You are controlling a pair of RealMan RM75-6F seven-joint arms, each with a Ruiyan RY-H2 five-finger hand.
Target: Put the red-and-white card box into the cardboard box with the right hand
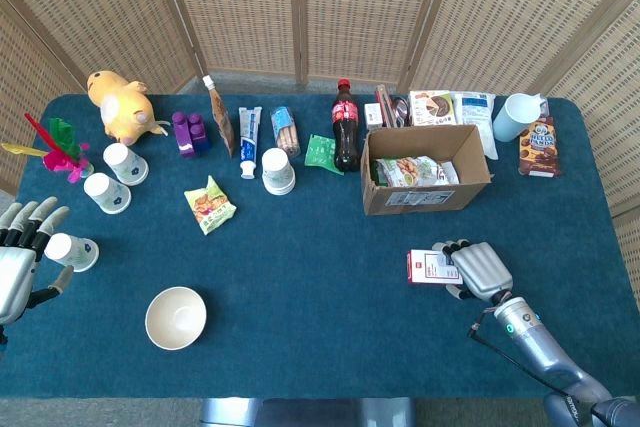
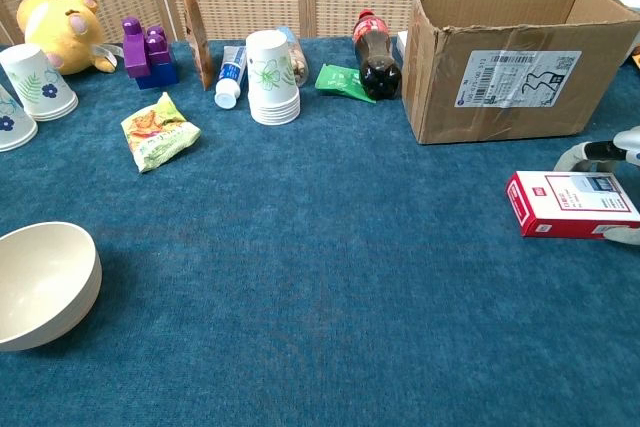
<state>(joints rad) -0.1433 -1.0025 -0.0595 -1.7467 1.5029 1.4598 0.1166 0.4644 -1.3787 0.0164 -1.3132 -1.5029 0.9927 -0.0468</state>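
Observation:
The red-and-white card box (image 1: 431, 266) (image 2: 570, 204) lies flat on the blue table, in front of the cardboard box (image 1: 428, 197) (image 2: 500, 82). My right hand (image 1: 480, 269) (image 2: 612, 151) is at the card box's right end, fingers curved over its far side and thumb at its near side, gripping it. The cardboard box stands open at the top with snack packets (image 1: 412, 170) inside. My left hand (image 1: 20, 259) rests at the table's left edge with fingers spread, holding nothing, beside a paper cup (image 1: 72, 251).
A cola bottle (image 1: 346, 127) (image 2: 377, 57) and a green packet (image 1: 322, 153) stand left of the cardboard box. Behind it are packets, a white jug (image 1: 517, 116) and a cookie box (image 1: 540, 146). Stacked cups (image 2: 272, 77), a snack bag (image 2: 157, 131) and a bowl (image 1: 175, 318) lie further left.

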